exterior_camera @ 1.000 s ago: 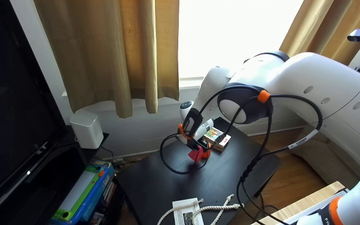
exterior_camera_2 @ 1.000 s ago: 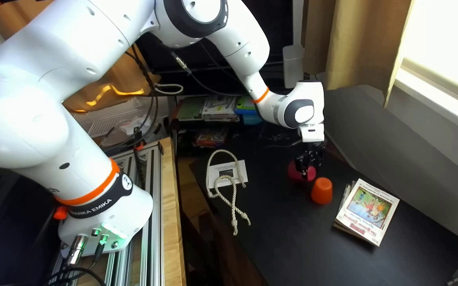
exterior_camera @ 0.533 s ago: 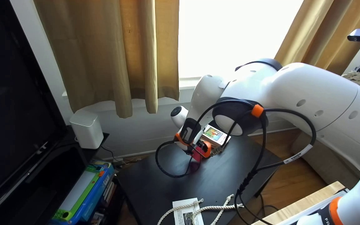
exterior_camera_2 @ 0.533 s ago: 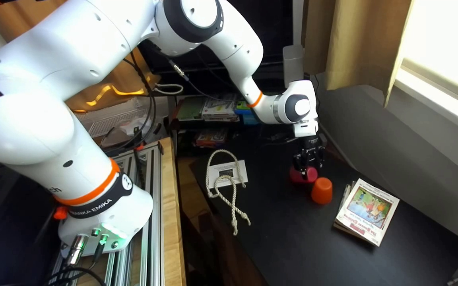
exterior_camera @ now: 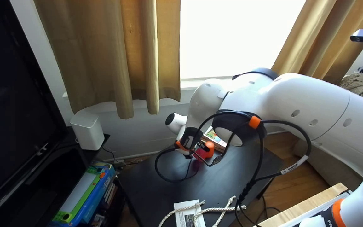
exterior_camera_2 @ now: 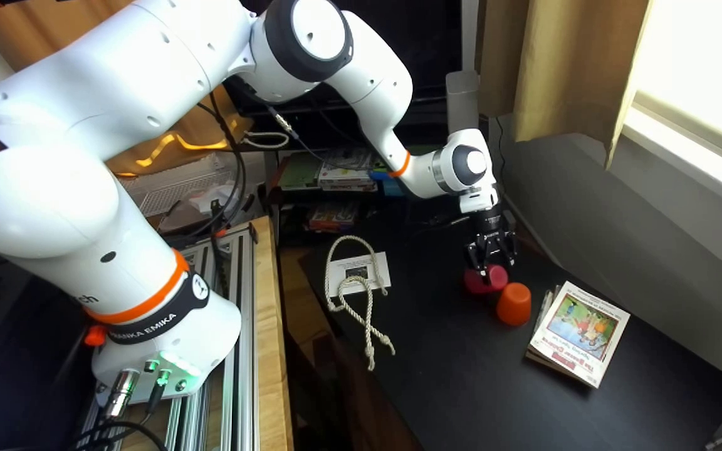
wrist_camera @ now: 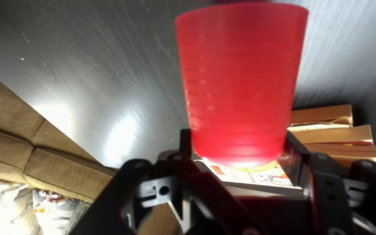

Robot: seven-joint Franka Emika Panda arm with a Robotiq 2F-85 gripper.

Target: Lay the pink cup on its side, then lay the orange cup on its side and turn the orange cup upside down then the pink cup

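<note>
My gripper [wrist_camera: 238, 138] is shut on the narrow base end of the pink cup [wrist_camera: 242, 78], its fingers on either side and the wide rim facing away. In both exterior views the pink cup [exterior_camera_2: 486, 280] hangs tilted close above the black table, or on it; I cannot tell which. Right beside it stands the orange cup [exterior_camera_2: 514, 304], narrow end up. The two cups look as if they touch, and in an exterior view the pink cup [exterior_camera: 201, 154] overlaps the orange cup [exterior_camera: 210, 149]. From the wrist the orange cup is hidden.
A stack of books [exterior_camera_2: 580, 335] lies near the orange cup on the black table [exterior_camera_2: 461, 363]. A rope [exterior_camera_2: 364, 313] and a white card [exterior_camera_2: 380, 272] lie toward the table's other end. A wall with a window ledge [exterior_camera_2: 687, 156] rises behind.
The arm has carried the pink cup a little toward the orange cup. The orange cup has shifted slightly toward the books. The grip has stayed the same.
</note>
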